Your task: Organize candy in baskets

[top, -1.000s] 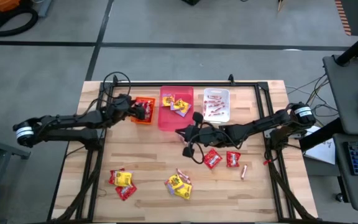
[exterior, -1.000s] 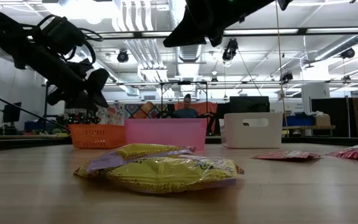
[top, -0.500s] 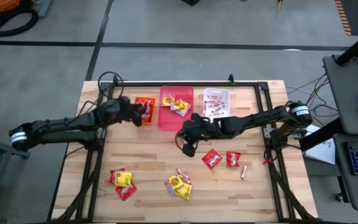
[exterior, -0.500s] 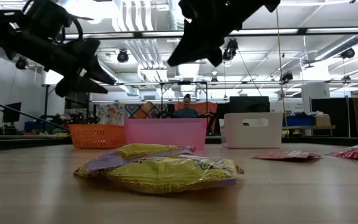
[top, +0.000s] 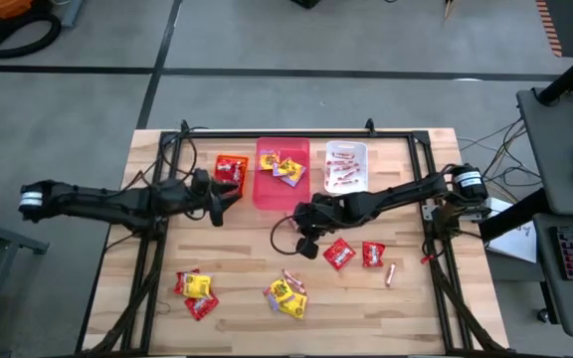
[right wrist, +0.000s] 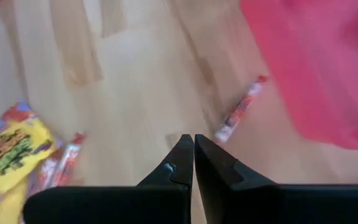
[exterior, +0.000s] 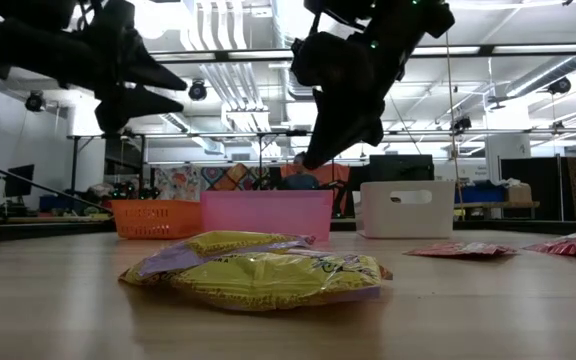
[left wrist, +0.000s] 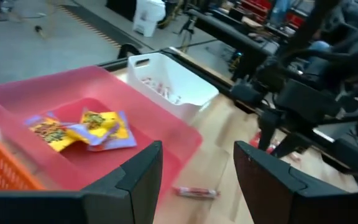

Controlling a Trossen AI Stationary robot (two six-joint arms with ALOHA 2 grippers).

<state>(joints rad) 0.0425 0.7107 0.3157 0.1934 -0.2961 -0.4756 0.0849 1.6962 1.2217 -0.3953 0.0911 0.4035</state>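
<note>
One stick candy (right wrist: 239,117) lies on the wood just ahead of our right gripper (right wrist: 194,163), long axis diagonal, beside the pink basket (right wrist: 316,68). Right jaws are shut and empty; the left gripper (left wrist: 197,180) is partly open, empty, farther off.

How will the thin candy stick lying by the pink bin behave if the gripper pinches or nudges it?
The candy stick looks thin with crimped wrapper ends, so probably light and easily shoved. Lying flat on the wooden table, it may skid or roll rather than lift cleanly.
</note>
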